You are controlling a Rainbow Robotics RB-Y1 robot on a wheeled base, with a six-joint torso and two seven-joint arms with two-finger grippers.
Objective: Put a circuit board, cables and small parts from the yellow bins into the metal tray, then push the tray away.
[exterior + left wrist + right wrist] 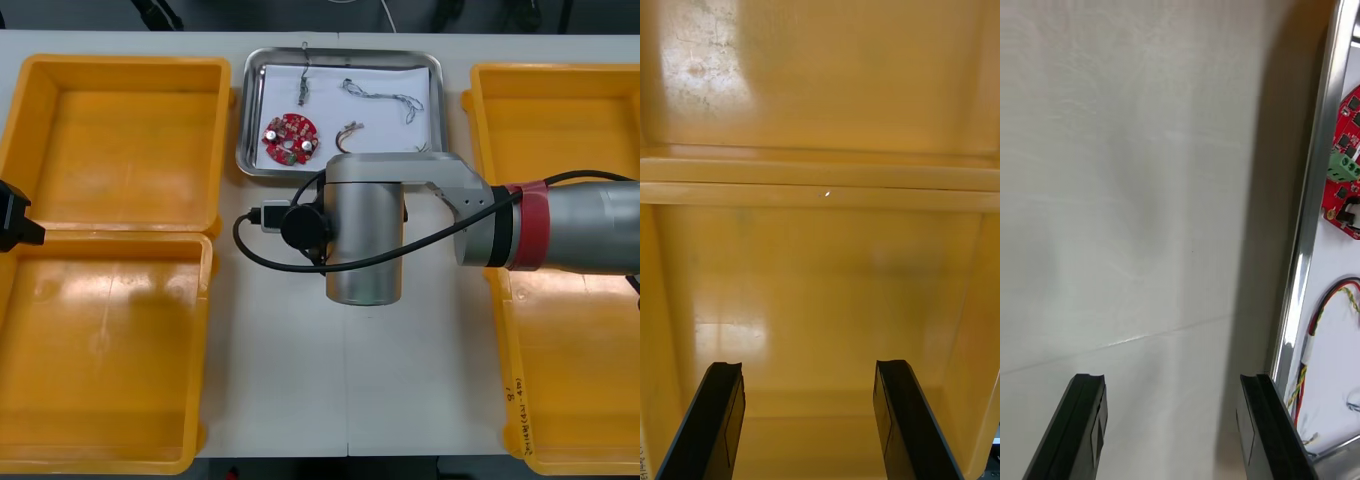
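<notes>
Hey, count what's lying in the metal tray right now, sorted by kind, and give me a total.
Red circuit board: 1
Cables: 2, namely the twisted blue and white cable and the red and yellow cable
Thin grey piece, cable or small metal part, cannot tell: 1
Total: 4

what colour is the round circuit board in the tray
Red: the round circuit board shows best in the front view.
</notes>
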